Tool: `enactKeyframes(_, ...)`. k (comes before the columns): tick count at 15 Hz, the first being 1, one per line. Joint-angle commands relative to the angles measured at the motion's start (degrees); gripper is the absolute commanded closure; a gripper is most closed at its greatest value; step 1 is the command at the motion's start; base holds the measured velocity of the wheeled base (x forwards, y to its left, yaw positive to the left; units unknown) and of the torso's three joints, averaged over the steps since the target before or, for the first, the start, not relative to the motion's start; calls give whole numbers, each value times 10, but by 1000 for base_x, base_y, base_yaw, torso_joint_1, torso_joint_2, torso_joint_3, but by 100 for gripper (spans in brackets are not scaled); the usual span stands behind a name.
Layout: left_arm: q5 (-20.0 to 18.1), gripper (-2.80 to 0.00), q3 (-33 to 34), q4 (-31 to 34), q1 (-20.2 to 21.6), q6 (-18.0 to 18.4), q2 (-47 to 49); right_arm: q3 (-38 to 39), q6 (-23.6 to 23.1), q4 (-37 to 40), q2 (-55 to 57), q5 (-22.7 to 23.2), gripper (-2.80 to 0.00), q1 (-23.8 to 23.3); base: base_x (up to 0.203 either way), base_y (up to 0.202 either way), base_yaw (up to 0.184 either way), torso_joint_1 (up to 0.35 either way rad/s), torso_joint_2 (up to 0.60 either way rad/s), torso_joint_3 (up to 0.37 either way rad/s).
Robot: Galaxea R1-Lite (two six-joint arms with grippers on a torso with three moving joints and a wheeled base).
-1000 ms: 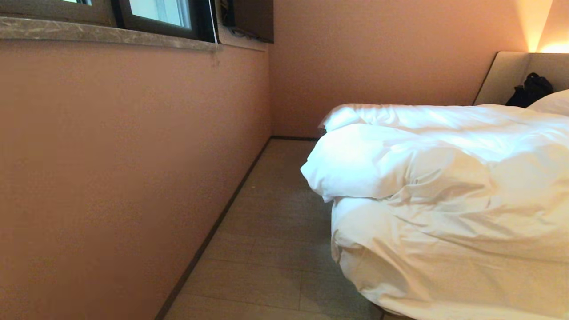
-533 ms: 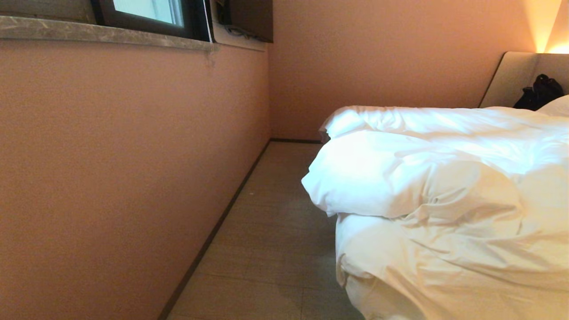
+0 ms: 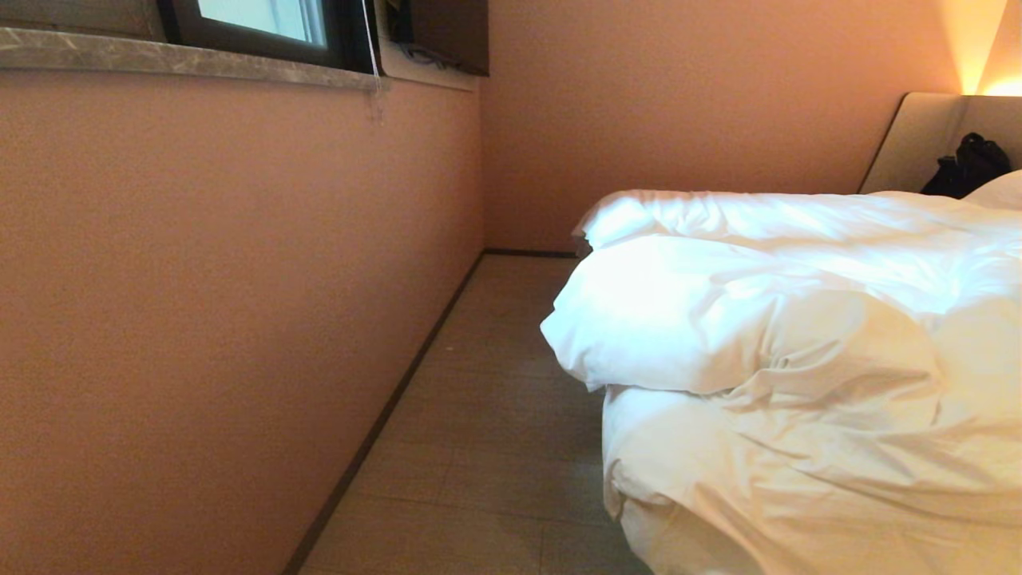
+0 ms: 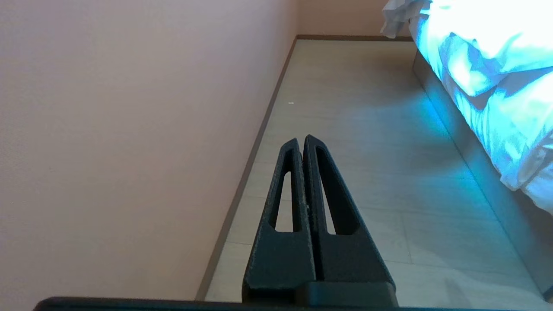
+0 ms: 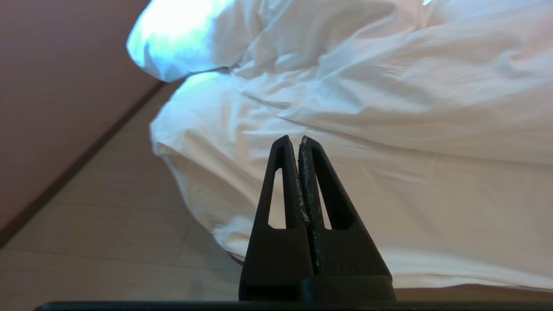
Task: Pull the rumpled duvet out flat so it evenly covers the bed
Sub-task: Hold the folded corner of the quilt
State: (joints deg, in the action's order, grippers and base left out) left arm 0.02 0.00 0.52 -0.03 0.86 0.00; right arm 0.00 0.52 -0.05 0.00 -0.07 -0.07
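Observation:
The rumpled white duvet (image 3: 798, 319) lies bunched on the bed at the right of the head view, one puffy fold bulging out over the bed's left side and its lower part draping down the near corner. The bed's padded headboard (image 3: 918, 136) shows at the far right. Neither arm appears in the head view. My left gripper (image 4: 301, 140) is shut and empty, held low over the floor with the duvet (image 4: 484, 65) off to one side above the bed base (image 4: 475, 151). My right gripper (image 5: 293, 140) is shut and empty too, pointing at the draped duvet (image 5: 389, 108) without touching it.
A pink wall (image 3: 200, 319) with a stone window sill (image 3: 200, 68) runs along the left. A narrow strip of tiled floor (image 3: 495, 415) lies between wall and bed. A black bag (image 3: 970, 164) and a white pillow (image 3: 1002, 190) sit by the headboard.
The whole head view has shifted: the bed looks nearer and lower in the picture, most of it in the first half second. Both grippers stay shut.

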Motion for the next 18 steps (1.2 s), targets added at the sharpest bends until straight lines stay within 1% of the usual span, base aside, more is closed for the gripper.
enactKeyframes(1,0,0,0,0,0,1,0,0,0,0,0,0,0,1,-1,-81,0,4,-1,1)
enactKeyframes(18,-1,0,-1,2,0,3,1,0,-1,0,0,0,0,1,0,-190,1,2,3,2)
